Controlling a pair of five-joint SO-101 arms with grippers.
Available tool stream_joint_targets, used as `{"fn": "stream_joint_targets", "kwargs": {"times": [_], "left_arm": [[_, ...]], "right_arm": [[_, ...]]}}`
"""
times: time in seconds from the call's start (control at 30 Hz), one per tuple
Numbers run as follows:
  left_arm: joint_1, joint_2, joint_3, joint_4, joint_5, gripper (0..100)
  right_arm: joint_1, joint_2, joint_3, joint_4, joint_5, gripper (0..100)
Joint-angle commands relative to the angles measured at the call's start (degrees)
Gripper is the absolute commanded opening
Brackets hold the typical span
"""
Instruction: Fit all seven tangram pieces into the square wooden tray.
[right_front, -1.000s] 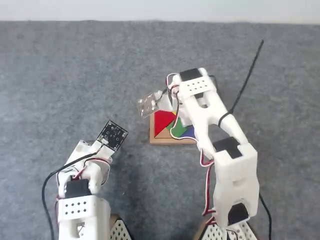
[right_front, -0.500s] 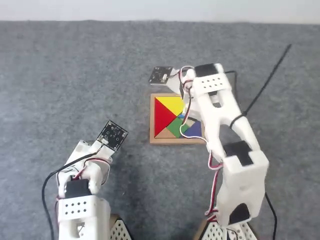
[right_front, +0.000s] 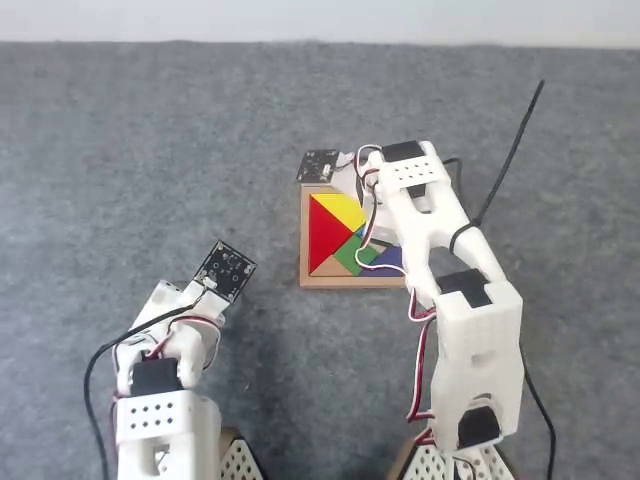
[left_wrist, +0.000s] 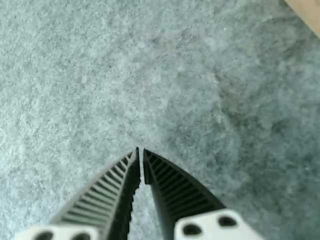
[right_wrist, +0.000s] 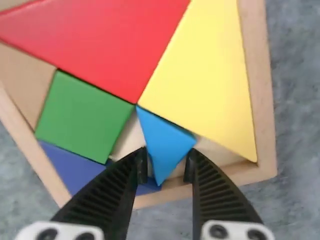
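One square wooden tray (right_front: 303, 240), centre of the high view. Six tangram pieces inside: red triangle (right_wrist: 100, 40), yellow triangle (right_wrist: 210, 80), green square (right_wrist: 82, 117), dark blue piece (right_wrist: 75, 167), light blue triangle (right_wrist: 165, 140), tan piece (right_wrist: 22, 82). Two arms: left arm (right_front: 165, 400) lower left, right arm (right_front: 440, 250) right of centre. Two grippers: left gripper (left_wrist: 140, 155), right gripper (right_wrist: 166, 156).

Pieces (right_front: 335, 235) in tray (right_front: 340, 282), triangle (right_wrist: 165, 142) between right gripper's open fingers

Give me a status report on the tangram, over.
Left gripper shut, over carpet. Right gripper closes on light blue triangle at gap in tray. Nothing blocks it.
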Motion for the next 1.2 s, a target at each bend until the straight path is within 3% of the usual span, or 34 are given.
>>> {"fn": "stream_joint_targets", "kwargs": {"times": [0.0,0.57,1.17], "left_arm": [[-0.18,-0.70,-0.31,-0.97,-0.35,1],[-0.09,-0.70,-0.31,-0.97,-0.35,1],[-0.09,-0.70,-0.31,-0.97,-0.35,1]], "right_arm": [[0.31,0.48,-0.44,-0.92,3.34,12.5],[0.57,-0.13,-7.38,5.14,9.67,0.8],[0.57,-0.22,-16.70,7.43,8.09,0.9]]}}
